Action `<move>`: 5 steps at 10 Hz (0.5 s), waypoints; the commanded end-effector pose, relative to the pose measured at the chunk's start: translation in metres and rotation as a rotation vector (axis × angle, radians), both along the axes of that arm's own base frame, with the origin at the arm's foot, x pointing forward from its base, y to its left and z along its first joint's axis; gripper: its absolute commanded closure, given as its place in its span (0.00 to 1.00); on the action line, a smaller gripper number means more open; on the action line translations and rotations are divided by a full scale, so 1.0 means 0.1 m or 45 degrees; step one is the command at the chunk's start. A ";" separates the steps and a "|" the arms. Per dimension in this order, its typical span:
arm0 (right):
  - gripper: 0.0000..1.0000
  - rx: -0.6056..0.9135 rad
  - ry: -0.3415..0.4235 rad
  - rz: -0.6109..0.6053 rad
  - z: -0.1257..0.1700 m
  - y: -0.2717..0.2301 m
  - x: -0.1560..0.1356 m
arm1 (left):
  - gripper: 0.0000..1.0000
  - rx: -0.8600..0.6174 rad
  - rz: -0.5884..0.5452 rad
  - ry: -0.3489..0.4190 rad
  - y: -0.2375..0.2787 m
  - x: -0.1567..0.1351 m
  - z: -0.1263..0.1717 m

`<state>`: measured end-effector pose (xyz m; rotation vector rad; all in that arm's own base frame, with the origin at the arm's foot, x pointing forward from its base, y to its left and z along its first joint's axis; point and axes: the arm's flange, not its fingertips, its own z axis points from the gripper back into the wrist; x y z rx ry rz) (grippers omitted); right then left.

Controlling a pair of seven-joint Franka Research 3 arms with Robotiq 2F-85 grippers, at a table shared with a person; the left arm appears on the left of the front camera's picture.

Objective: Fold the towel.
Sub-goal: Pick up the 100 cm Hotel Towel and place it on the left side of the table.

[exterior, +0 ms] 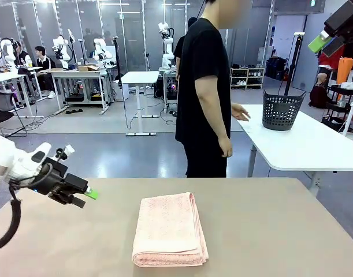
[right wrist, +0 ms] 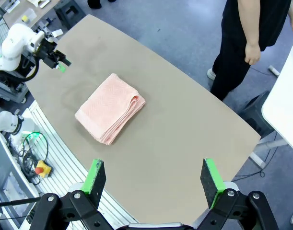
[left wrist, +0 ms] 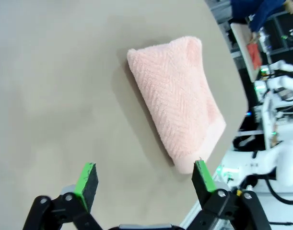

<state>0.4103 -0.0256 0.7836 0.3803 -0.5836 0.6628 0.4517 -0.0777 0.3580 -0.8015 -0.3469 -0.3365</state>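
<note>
The towel (exterior: 169, 231) is lying folded on the tan counter (exterior: 268, 231), near the middle and toward the robot's edge; the left tool (exterior: 88, 195) is hovering off to its left, above the counter and well apart from the cloth, its green pads pointing toward the middle; its jaws are standing wide with nothing between them. In the left wrist view the left tool (left wrist: 145, 181) is framing bare counter (left wrist: 55, 96), and the towel (left wrist: 177, 98) is lying ahead of it, the near hem corner sitting just beside the right-hand fingertip (left wrist: 202, 175) in the picture, though whether it is touching I cannot tell.

The right tool (exterior: 327, 36) is raised high at the upper right of the front view, far from the cloth; in the right wrist view the right tool (right wrist: 152, 178) is spread wide and empty, looking down on the counter (right wrist: 184, 129) from well above, with the towel (right wrist: 110, 108) lying ahead and to the left of its fingers.

The towel is showing as a light salmon-pink, neat rectangular stack, several layers thick; the layered edges are facing the robot's right side, the herringbone weave is running across the top, and a plain hem band is lying along the end nearest the robot.

A person (exterior: 206, 86) in black is standing at the far side, and a dark basket (exterior: 281, 109) is sitting on a white table (exterior: 309, 144) behind.
</note>
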 end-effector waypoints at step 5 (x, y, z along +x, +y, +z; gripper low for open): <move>0.00 0.011 0.000 0.014 0.00 0.01 -0.01 | 0.00 -0.225 0.100 0.082 -0.64 0.07 -0.69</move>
